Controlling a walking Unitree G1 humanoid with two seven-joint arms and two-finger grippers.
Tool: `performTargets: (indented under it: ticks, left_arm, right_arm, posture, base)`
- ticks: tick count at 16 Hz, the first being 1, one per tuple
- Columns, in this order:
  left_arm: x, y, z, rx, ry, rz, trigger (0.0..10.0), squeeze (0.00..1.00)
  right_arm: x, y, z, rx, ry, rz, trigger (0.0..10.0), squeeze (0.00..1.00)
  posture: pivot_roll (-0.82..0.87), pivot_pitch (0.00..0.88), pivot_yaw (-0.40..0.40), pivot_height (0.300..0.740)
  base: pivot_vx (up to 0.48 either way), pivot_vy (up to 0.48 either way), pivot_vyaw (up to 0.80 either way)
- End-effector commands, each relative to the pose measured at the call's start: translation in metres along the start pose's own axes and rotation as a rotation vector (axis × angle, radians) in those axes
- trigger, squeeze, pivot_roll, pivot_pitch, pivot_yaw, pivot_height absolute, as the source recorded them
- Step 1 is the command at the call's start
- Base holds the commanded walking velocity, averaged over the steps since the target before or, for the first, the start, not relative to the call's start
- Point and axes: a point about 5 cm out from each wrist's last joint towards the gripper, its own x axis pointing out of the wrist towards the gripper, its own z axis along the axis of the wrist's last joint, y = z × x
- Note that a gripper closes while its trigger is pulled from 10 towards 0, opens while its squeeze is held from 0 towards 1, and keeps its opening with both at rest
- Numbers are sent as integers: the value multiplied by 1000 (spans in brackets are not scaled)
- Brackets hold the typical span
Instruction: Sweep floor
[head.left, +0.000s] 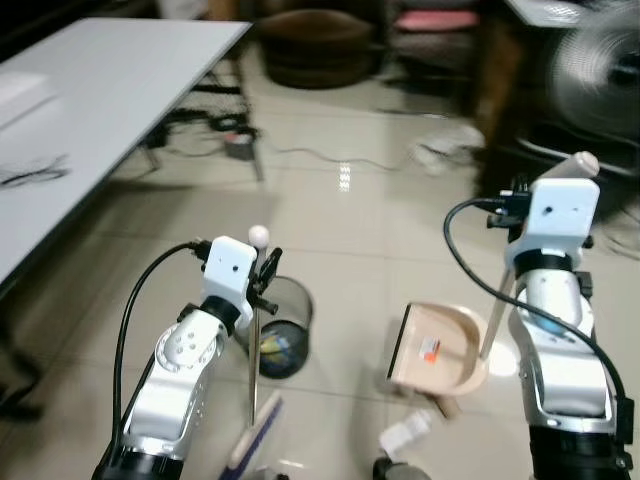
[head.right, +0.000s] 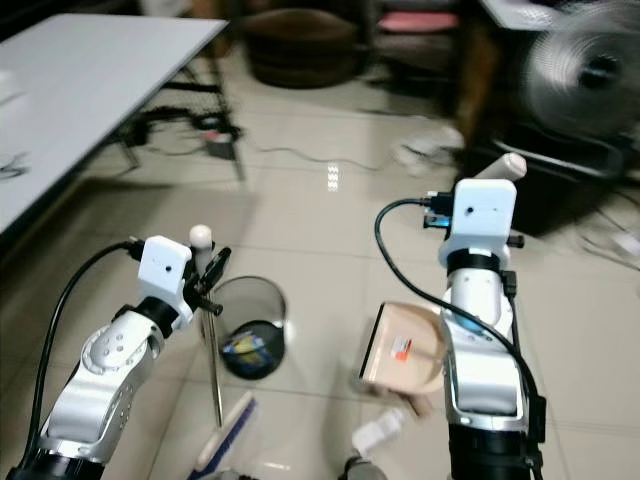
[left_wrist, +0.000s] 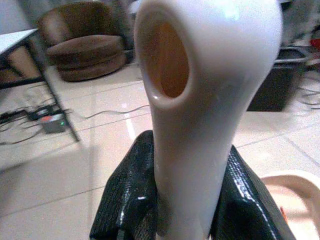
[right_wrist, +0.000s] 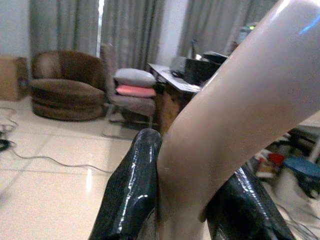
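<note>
My left gripper (left_wrist: 185, 200) clamped on the broom handle (head.left: 256, 340), bristles (head.left: 255, 435) down on the tile by the mesh wastebasket (head.left: 280, 325), my right gripper (right_wrist: 192, 200) pinching the dustpan handle (head.left: 497, 310), beige dustpan (head.left: 440, 350) resting on the floor (head.left: 350, 230) beside a crumpled bottle (head.left: 405, 433)

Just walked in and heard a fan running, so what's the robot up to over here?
It is sweeping the tiled floor. The left gripper is shut on the broom handle, whose brush head sits on the floor beside a small mesh wastebasket. The right gripper is shut on the dustpan handle, with the beige dustpan resting on the tiles. A crumpled bit of white litter lies just in front of the pan, not yet swept in.
</note>
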Motion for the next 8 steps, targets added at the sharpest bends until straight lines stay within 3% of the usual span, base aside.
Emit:
performTargets:
  ticks: [1, 8]
  left_arm:
    - [0, 3, 4, 8, -24, -4, 10000, 0]
    - [1, 3, 11, -26, -62, -4, 10000, 0]
  right_arm:
    - [-3, -1, 4, -11, -11, -6, 10000, 0]
    - [-9, 1, -5, -20, 20, 9, 10000, 0]
  posture:
    - [-50, 46, 68, 740]
    - [-48, 55, 65, 740]
  base:
    - [0, 0, -800]
    - [0, 0, -800]
